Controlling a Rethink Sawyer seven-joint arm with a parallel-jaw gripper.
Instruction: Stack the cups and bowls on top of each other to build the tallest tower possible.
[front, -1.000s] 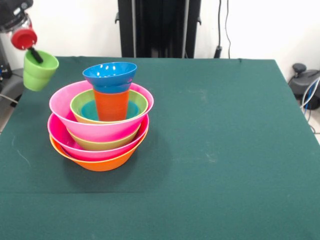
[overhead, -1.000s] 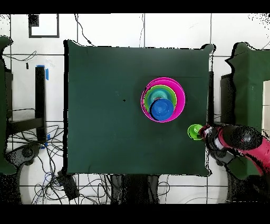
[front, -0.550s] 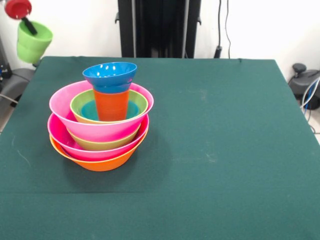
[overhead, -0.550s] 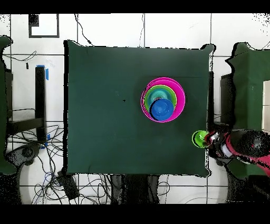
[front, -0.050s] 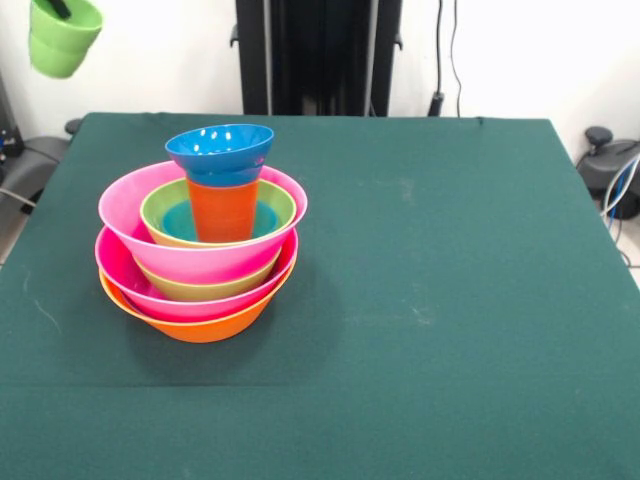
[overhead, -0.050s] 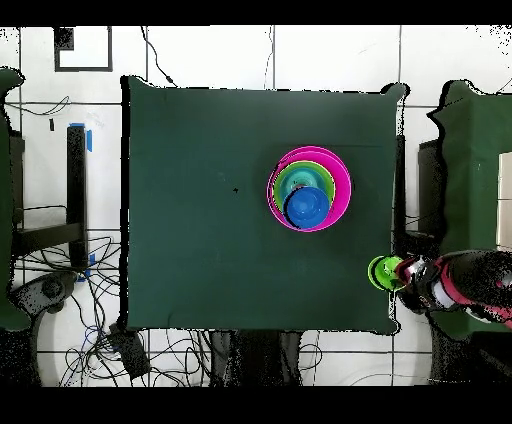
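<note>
The tower stands on the left half of the table. An orange bowl is lowest, then pink, green, pink and green bowls. An orange-red cup stands upright in the middle, and a dark blue bowl sits slightly tilted on it. From overhead the tower shows as nested rings. My gripper is shut on the rim of the light green cup, high in the air beyond the table's far left corner. Overhead, the gripper and green cup hang just off the table's edge.
The dark green table fills most of the view. A black pedestal stands behind its far edge. Cables and grey gear lie off the right side. Overhead, the red arm lies outside the table's right edge.
The gripper has carried the green cup upward, to the top edge of the front view. Overhead it has shifted toward the bottom. The tower has not moved.
</note>
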